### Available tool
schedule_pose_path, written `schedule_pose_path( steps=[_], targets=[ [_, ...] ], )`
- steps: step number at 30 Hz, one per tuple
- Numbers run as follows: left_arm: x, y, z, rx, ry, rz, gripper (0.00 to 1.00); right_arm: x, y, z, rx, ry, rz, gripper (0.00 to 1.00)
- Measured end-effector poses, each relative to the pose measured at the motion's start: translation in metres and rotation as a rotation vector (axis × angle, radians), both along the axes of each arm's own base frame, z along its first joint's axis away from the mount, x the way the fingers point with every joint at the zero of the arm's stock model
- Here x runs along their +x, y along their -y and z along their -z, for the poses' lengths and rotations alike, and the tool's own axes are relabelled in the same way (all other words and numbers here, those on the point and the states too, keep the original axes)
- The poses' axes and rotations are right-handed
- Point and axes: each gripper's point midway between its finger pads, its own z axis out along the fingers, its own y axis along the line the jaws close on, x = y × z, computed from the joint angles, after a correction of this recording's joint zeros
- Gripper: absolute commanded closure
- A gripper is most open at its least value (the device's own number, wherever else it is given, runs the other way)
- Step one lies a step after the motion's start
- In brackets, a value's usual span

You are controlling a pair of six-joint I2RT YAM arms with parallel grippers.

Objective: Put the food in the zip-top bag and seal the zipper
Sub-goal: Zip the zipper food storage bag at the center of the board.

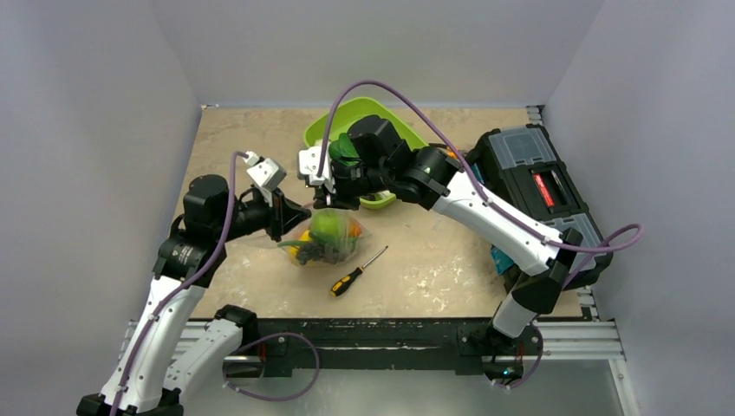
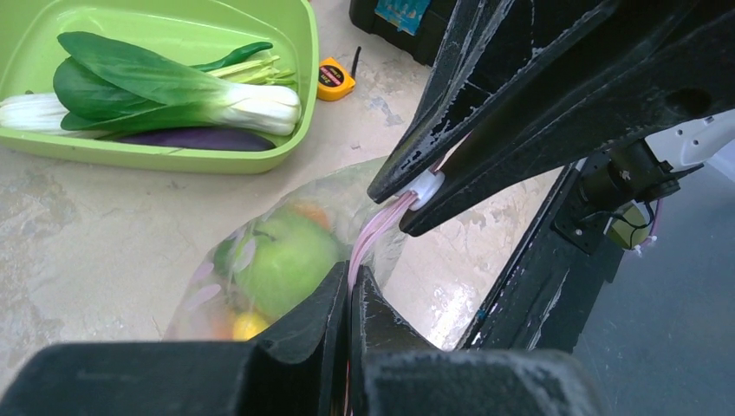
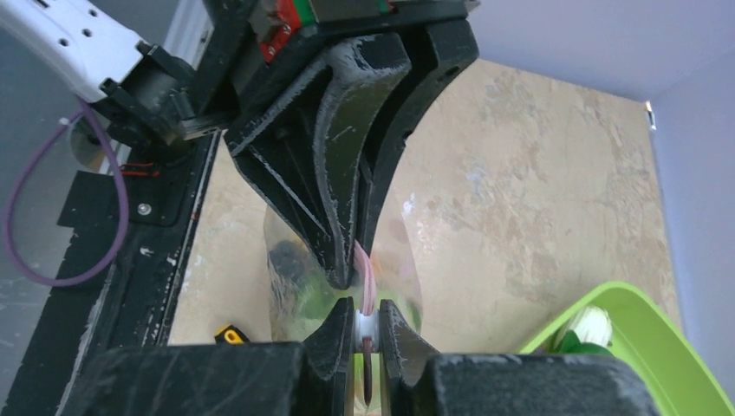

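Going left to right, with the lime-green tray as my reference point: the left gripper sits off to the left of the tray and a bit nearer the arm bases. Its jaws are squeezed fully together on the zipper, the pink strip disappearing right between the fingertips in the left wrist view.

The zip-top bag hangs above the table just on the near side of the tray. Its mouth edge is pulled up between the two grippers while the belly hangs clear of the tabletop. Through the plastic I can make out a green apple, something orange and a small yellow piece; the rest of the food is too blurry to name.

The right gripper reaches over the tray's near-left corner. It's closed down tight on the same zipper, right at the white slider, fingertip to fingertip with the left one and only a short stretch of strip between them.

A black-and-yellow screwdriver lies on the near side of the tray, in front of the bag. Inside the tray are a bok choy and an eggplant, with a tape measure just off its corner. A black toolbox sits to the tray's right
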Motion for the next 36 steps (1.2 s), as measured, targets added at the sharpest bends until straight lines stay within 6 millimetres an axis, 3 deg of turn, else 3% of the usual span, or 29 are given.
schedule_pose_path(
  steps=[21,36],
  targets=[
    [-0.006,-0.003,0.002,-0.001,-0.013,0.001,1.0,-0.01,-0.025,0.01,0.054,-0.075,-0.122,0.99],
    [-0.019,-0.001,0.004,-0.015,-0.021,0.04,1.0,-0.02,-0.029,0.011,0.107,-0.131,-0.223,0.97]
  ],
)
